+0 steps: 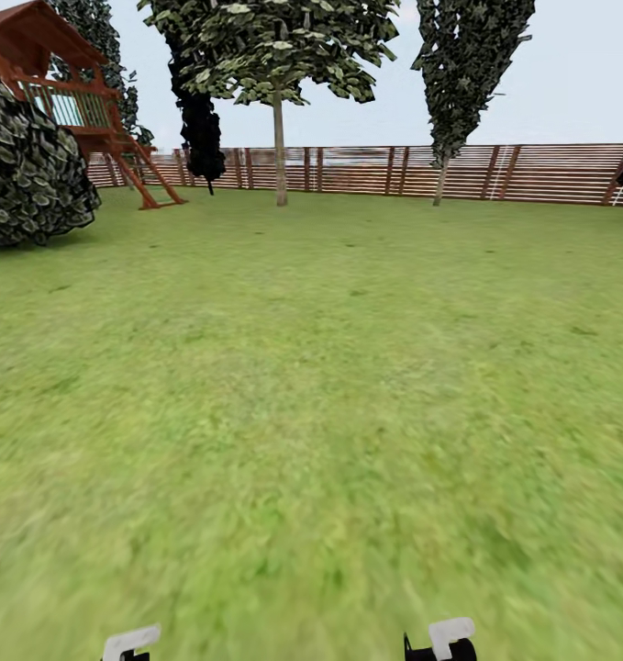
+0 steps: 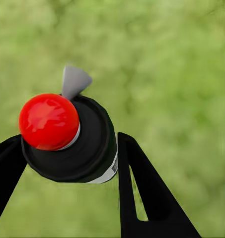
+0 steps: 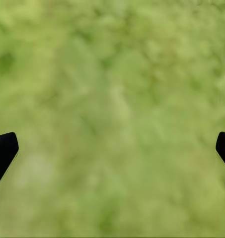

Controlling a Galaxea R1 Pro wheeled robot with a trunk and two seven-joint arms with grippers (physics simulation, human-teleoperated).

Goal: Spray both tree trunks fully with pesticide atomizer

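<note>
Pesticide atomizer [image 2: 75, 141]: round black body, glossy red ball cap, grey wedge-shaped nozzle, clamped between the flat black fingers [image 2: 142, 193] of the left tool [image 2: 67, 163], above blurry green grass [image 2: 182, 74]. Lower part hidden behind its own top. Right tool [image 3: 112, 148] spread wide apart, fingertips cut off at the frame edges, nothing between. Far across the lawn [image 1: 348, 367], a slatted brown fence [image 1: 531, 173], leafy trees [image 1: 279, 138], a wooden play tower [image 1: 63, 101] partly cropped.
</note>
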